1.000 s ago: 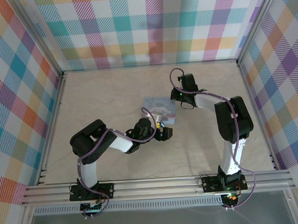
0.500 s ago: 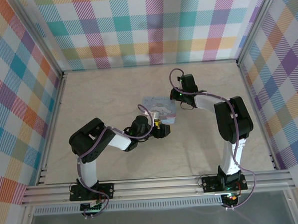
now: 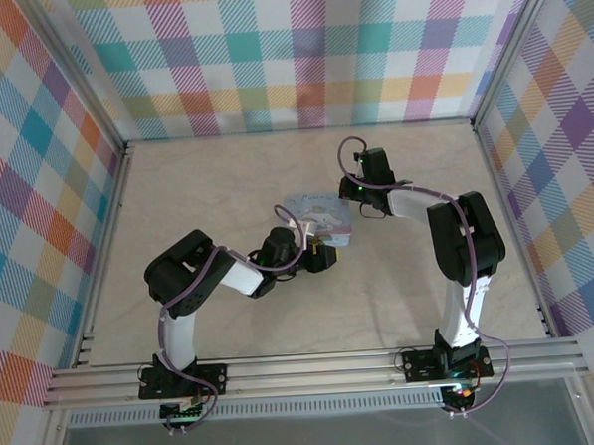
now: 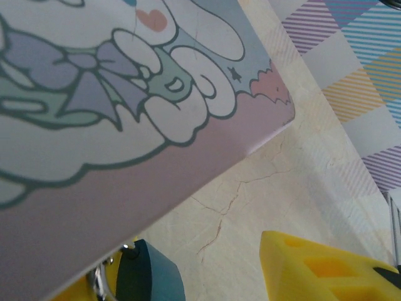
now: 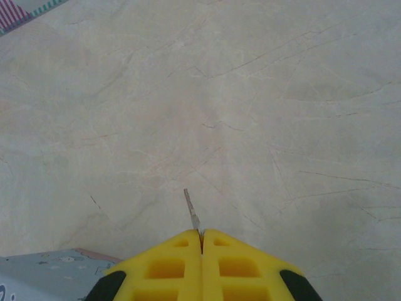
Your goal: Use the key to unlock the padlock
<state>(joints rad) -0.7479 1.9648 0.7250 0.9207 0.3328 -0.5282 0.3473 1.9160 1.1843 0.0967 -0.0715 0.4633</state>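
**Getting a hold before unlocking**

The padlock (image 4: 149,277) sits under the tin's (image 4: 125,94) edge, inside the part-open jaws of the left claw (image 4: 188,254), not yet clamped. The right claw (image 5: 202,241), across the tin, pinches the key (image 5: 192,211). Next, likely: clamp the padlock, then line up the key.

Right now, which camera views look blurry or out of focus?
Left wrist: the tin is soft, too close to the lens. Right wrist: the table and the key look crisp. Top external: evenly lit, no glare.

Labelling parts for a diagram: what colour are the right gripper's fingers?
Yellow fingers, clearest in the right wrist view.
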